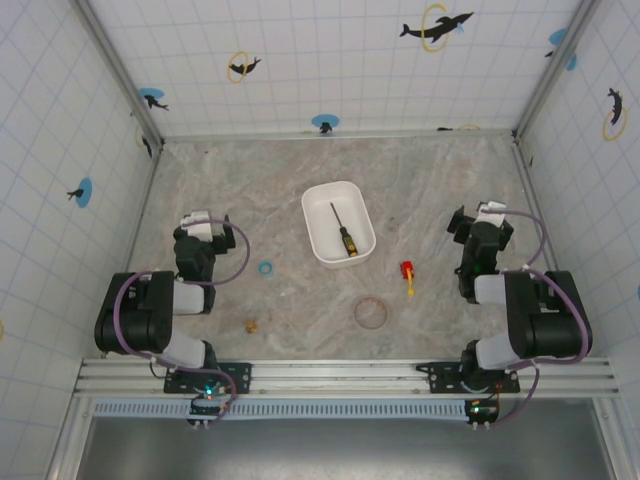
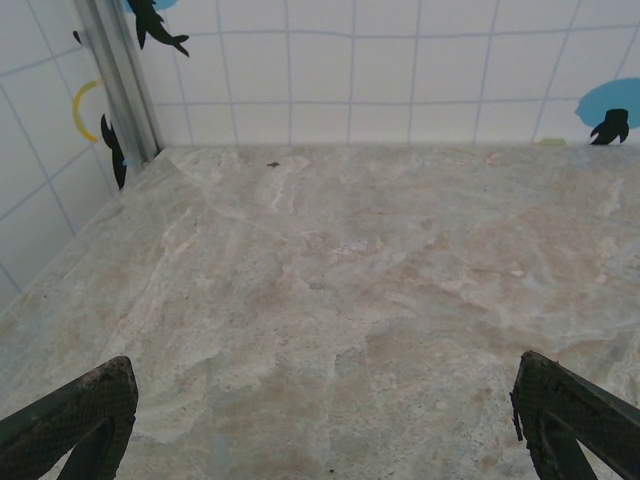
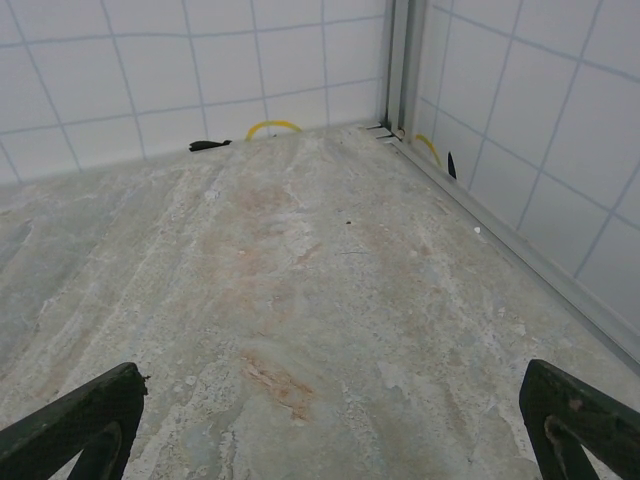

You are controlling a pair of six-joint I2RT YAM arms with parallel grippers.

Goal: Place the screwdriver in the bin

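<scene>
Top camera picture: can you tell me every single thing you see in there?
bin: one, white, mid-table.
screwdriver: one, yellow-and-black handle, inside the bin.
stubby tool: one, red and yellow, right of the bin.
small ring: one, blue, left of the bin.
larger ring: one, brownish, near side of the bin.
tiny object: one, tan, front left; too small to name.
table: one, marbled grey-brown.
dolphin stickers: several, black, on the white tiled walls.
left hand: one, black, open, empty.
right hand: one, black, open, empty.
</scene>
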